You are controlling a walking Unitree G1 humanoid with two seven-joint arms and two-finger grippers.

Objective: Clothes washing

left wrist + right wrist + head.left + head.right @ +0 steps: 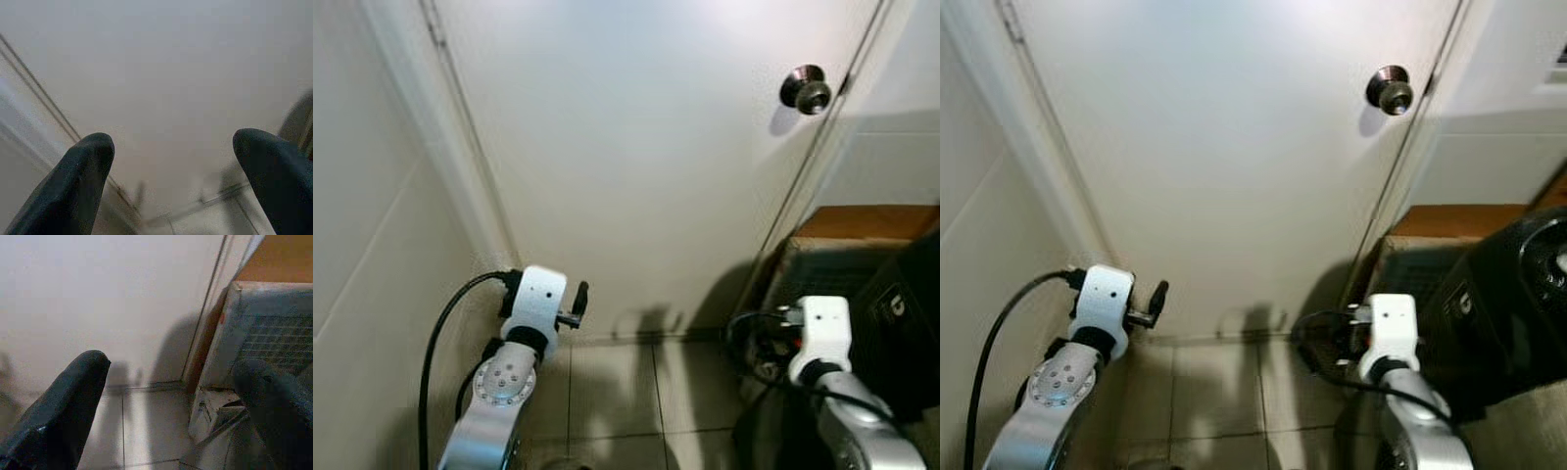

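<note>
Our left gripper (pixel 173 147) and right gripper (pixel 171 377) hung low, each with its two black fingers spread apart on nothing. Ahead of the fingertips stood a closed white door (pixel 636 166), its knob (pixel 805 89) well above them. Beside the right fingers sat a grey grilled box (pixel 264 328) on the tiled floor (pixel 146 426); we saw no clothes to place.

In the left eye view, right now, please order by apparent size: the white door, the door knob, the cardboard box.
1. white door, by far the largest.
2. cardboard box, partly hidden behind a black object and cut by the frame, so its full size is unsure.
3. door knob, smallest.
</note>
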